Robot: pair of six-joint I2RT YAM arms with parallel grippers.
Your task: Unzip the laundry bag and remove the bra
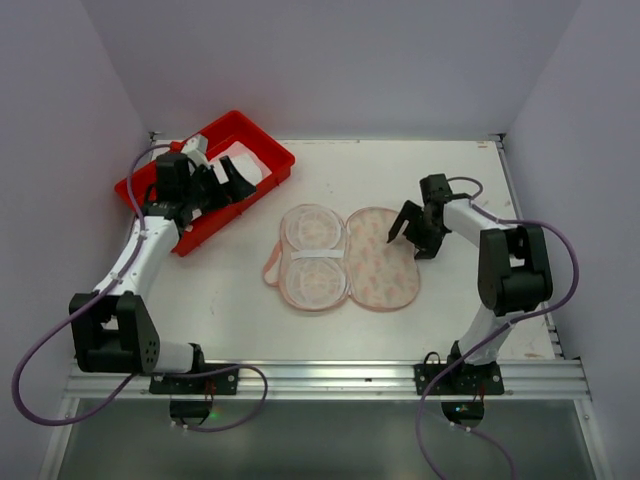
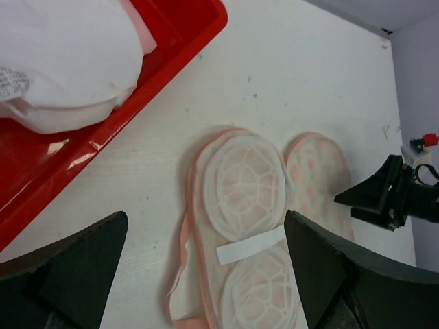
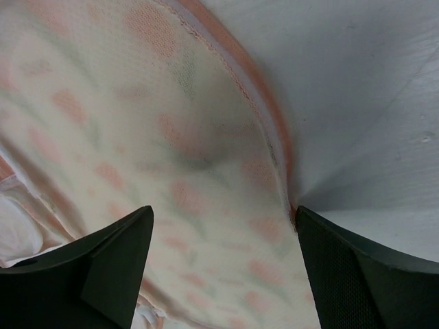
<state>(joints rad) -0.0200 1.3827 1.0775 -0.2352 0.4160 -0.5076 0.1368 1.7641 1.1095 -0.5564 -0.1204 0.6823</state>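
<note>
The laundry bag (image 1: 383, 262) lies unzipped and spread flat at mid-table, its left half showing white mesh cup liners (image 1: 312, 258) and its right half the printed fabric. It also shows in the left wrist view (image 2: 247, 185) and the right wrist view (image 3: 171, 157). The white bra (image 1: 247, 166) lies in the red tray (image 1: 262, 137), and shows in the left wrist view (image 2: 62, 62). My left gripper (image 1: 228, 186) is open and empty over the tray's near side (image 2: 206, 267). My right gripper (image 1: 413, 235) is open and empty just above the bag's right edge (image 3: 223, 267).
The red tray (image 2: 178, 48) sits at the back left, angled against the wall corner. White walls close in the table on three sides. A rail runs along the near edge by the arm bases.
</note>
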